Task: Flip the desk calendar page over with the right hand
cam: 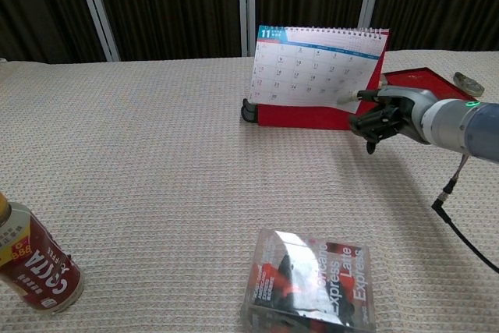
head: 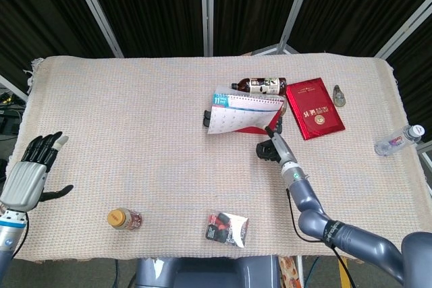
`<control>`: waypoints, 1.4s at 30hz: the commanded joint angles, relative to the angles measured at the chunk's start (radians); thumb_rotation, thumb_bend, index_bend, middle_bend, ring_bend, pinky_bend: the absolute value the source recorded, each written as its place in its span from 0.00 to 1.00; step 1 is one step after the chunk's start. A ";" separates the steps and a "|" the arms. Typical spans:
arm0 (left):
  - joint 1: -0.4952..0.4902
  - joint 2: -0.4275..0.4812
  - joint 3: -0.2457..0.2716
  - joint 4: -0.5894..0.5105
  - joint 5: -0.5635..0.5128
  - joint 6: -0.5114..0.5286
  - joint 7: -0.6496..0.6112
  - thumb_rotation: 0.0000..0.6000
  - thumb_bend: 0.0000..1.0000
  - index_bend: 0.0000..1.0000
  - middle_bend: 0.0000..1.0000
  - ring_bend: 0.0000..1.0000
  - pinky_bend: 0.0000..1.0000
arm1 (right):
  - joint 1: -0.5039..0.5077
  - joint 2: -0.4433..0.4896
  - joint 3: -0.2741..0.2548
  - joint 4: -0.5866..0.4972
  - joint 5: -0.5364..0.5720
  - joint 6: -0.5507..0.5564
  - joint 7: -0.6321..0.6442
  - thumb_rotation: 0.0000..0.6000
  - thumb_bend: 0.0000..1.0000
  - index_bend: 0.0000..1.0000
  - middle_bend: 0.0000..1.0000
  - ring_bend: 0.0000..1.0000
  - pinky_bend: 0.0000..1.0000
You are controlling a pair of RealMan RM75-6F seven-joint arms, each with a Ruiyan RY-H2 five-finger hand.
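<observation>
The desk calendar (head: 239,116) (cam: 312,64) stands at the back middle of the table, with a white November page in front of its red base. My right hand (head: 270,146) (cam: 386,115) is at its lower right corner. Its pale fingertip (cam: 347,99) is on the page's corner, pressing it, while the other fingers curl in. The page's bottom edge stands out from the red base. My left hand (head: 30,173) hovers open at the table's left edge, far from the calendar, seen only in the head view.
A brown bottle (head: 260,87) lies behind the calendar. A red booklet (head: 314,108) (cam: 421,79) lies to its right. A water bottle (head: 399,139) lies at the far right. A canned drink (head: 124,219) (cam: 35,263) and a plastic packet (head: 227,227) (cam: 308,282) sit near the front edge.
</observation>
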 commanded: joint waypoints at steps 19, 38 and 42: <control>0.001 0.008 -0.001 -0.004 -0.002 0.003 -0.014 1.00 0.07 0.00 0.00 0.00 0.00 | 0.040 0.078 0.084 -0.192 -0.018 0.131 -0.081 1.00 0.60 0.05 0.79 0.80 0.63; 0.001 0.011 -0.003 -0.009 -0.011 -0.001 -0.013 1.00 0.07 0.00 0.00 0.00 0.00 | -0.005 0.059 0.155 -0.190 -0.344 0.379 0.094 1.00 0.51 0.02 0.35 0.33 0.25; -0.002 0.009 -0.003 -0.008 -0.018 -0.012 -0.009 1.00 0.07 0.00 0.00 0.00 0.00 | 0.011 0.067 0.161 -0.156 -0.343 0.360 0.091 1.00 0.49 0.00 0.28 0.24 0.18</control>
